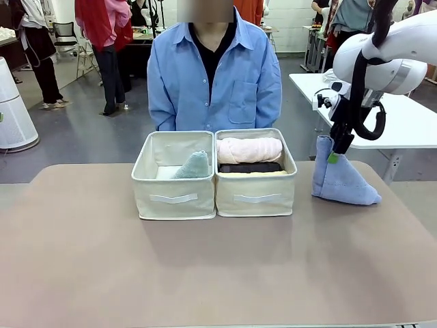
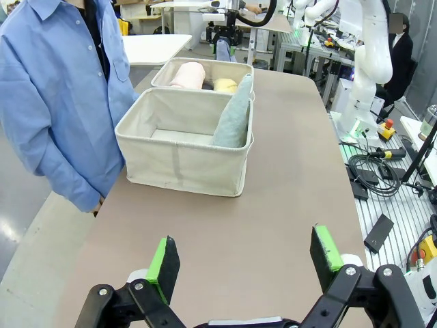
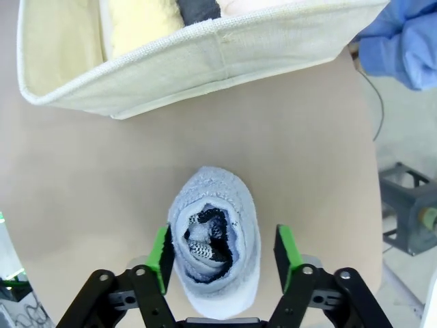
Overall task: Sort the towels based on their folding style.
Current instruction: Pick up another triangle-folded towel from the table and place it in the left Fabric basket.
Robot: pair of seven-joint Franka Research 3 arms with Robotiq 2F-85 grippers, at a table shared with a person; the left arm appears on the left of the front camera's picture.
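Two bins (image 1: 174, 198), three rolls (image 1: 249, 149), one grey-green cone (image 1: 194, 166), one blue cone (image 1: 341, 181) outside.

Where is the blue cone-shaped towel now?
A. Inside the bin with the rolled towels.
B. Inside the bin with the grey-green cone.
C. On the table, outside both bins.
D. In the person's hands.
C: the blue cone towel stands on the table beside the bin of rolls, and the fingers of the right gripper straddle its tip.

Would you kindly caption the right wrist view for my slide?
Right end effector straddles the blue cone-folded towel beside a beige bin.
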